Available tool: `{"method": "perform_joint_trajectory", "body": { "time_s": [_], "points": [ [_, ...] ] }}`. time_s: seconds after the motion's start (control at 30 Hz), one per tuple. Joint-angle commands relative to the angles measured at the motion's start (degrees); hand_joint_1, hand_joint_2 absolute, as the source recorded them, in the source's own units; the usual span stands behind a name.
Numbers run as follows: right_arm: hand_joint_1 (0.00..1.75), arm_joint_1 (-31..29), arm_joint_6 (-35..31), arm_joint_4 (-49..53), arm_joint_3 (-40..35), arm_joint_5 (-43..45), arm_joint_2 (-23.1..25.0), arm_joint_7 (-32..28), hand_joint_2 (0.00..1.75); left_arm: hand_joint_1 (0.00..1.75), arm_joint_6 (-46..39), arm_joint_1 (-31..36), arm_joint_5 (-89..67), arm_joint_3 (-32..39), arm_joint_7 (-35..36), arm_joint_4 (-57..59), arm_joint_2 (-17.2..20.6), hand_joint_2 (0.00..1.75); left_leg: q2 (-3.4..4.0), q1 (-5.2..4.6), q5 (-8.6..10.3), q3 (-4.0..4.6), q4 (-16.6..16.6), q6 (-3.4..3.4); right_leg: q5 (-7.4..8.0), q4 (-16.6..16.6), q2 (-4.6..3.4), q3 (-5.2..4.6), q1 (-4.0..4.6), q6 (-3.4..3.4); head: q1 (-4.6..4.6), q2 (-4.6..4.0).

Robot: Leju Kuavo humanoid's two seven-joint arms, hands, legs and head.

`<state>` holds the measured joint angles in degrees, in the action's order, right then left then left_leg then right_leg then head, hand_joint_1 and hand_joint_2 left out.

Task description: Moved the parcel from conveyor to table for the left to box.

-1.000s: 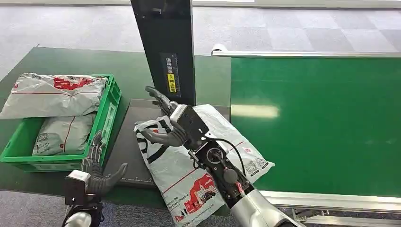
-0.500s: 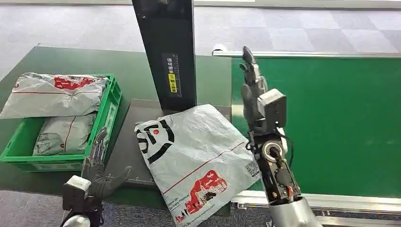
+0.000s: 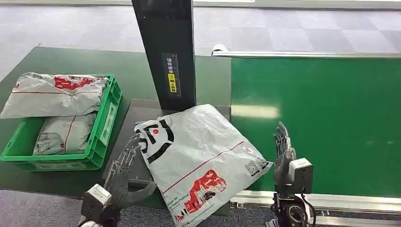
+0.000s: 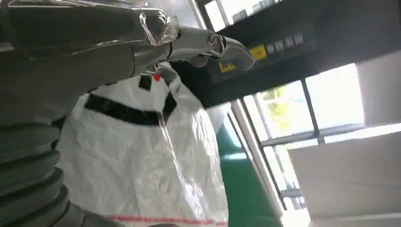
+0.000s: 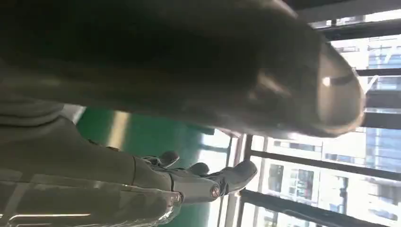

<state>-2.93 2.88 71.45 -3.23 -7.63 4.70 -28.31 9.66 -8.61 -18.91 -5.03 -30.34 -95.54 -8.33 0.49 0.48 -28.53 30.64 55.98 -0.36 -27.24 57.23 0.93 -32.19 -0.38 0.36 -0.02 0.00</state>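
The grey many-fingered left hand [image 3: 122, 177] sits at the lower left of the head view, fingers spread and stretched up and forward, thumb out to the right, holding nothing. The grey many-fingered right hand [image 3: 283, 151] stands at the lower right, fingers straight and pointing up, empty, above its black wrist block.
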Motion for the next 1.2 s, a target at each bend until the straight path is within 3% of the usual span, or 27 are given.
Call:
{"method": "perform_joint_trajectory", "body": {
  "time_s": [0.03,0.23,0.33,0.47,0.53,0.63,0.73,0.93,0.97,1.0,1.2],
  "points": [
    [0.0,2.28,0.51,-1.5,3.48,-1.27,2.75,-0.24,1.75,0.0,0.86,4.71,-6.63,-13.92,0.83,10.36,5.13,1.75,-0.15,-0.03,0.07,-0.06,-0.13,0.01,0.03,-0.12,0.07,0.09,-0.03,0.0,0.02,0.0],
    [0.0,2.87,0.9,0.96,3.89,-1.45,2.84,-0.37,1.75,0.0,-6.74,10.53,-17.71,-20.51,-0.02,20.81,7.22,1.75,-0.22,-0.04,0.11,-0.06,-0.14,-0.01,0.04,-0.11,0.14,0.09,-0.04,-0.02,0.0,0.0],
    [0.0,2.17,1.82,1.07,3.99,-1.74,2.8,-0.18,1.75,0.0,-19.07,17.76,-35.35,-27.52,4.85,30.42,8.49,1.75,-0.24,-0.05,0.12,-0.05,-0.11,0.0,0.04,-0.08,0.16,0.08,-0.05,-0.01,0.0,0.0],
    [0.0,0.91,2.6,0.47,4.12,-1.75,2.98,0.2,1.75,0.0,-27.59,24.36,-45.15,-30.74,9.32,39.77,7.27,1.75,-0.26,-0.04,0.15,-0.06,-0.08,0.01,0.06,-0.08,0.16,0.09,-0.04,0.0,0.0,0.0],
    [0.0,0.64,2.87,0.19,4.09,-1.79,3.2,0.28,1.75,0.0,-31.04,27.09,-53.13,-32.93,15.16,42.99,7.28,1.75,-0.25,-0.03,0.2,0.0,-0.1,0.02,0.12,-0.1,0.12,0.06,-0.03,0.0,0.02,0.0],
    [0.0,0.61,2.86,0.15,4.07,-1.79,3.32,0.29,1.75,0.0,-30.84,27.63,-53.43,-32.79,15.28,43.69,6.86,1.75,-0.16,-0.02,0.15,-0.03,-0.06,0.03,0.09,-0.06,0.07,0.07,-0.02,0.0,0.02,0.0],
    [0.0,0.39,3.13,0.04,4.28,-1.88,3.71,0.31,1.75,0.0,-34.04,30.68,-63.47,-34.23,21.6,47.69,6.48,1.75,-0.11,-0.02,0.14,-0.07,-0.07,0.02,0.1,-0.06,0.0,0.1,-0.02,-0.01,0.0,0.0],
    [0.0,0.41,3.36,0.2,4.4,-2.01,4.16,0.35,1.75,0.0,-33.32,33.57,-68.83,-33.72,25.0,51.82,5.31,1.75,-0.05,-0.02,0.23,-0.09,-0.07,0.03,0.22,-0.06,-0.04,0.22,-0.03,-0.03,0.0,0.0],
    [0.0,0.43,3.4,0.28,4.45,-2.03,4.24,0.35,1.75,1.52,-33.15,34.11,-67.88,-32.86,23.91,52.73,5.03,1.75,-0.07,-0.02,0.22,-0.12,-0.04,0.03,0.22,-0.06,-0.02,0.24,-0.02,-0.05,0.02,0.0],
    [0.0,0.47,3.39,0.33,4.46,-2.03,4.29,0.35,1.75,1.52,-32.77,33.79,-63.74,-31.05,20.63,52.78,4.54,1.75,-0.08,-0.02,0.23,-0.23,-0.03,0.03,0.19,-0.03,0.0,0.34,-0.03,-0.03,0.02,0.0],
    [0.0,0.54,3.39,0.4,4.48,-2.04,4.26,0.35,1.75,1.52,-32.61,33.74,-63.59,-30.94,20.4,52.6,4.73,1.75,-0.03,-0.02,0.47,-0.16,-0.04,-0.01,0.43,-0.04,-0.05,0.26,-0.02,-0.08,0.02,0.0]
  ]
}}
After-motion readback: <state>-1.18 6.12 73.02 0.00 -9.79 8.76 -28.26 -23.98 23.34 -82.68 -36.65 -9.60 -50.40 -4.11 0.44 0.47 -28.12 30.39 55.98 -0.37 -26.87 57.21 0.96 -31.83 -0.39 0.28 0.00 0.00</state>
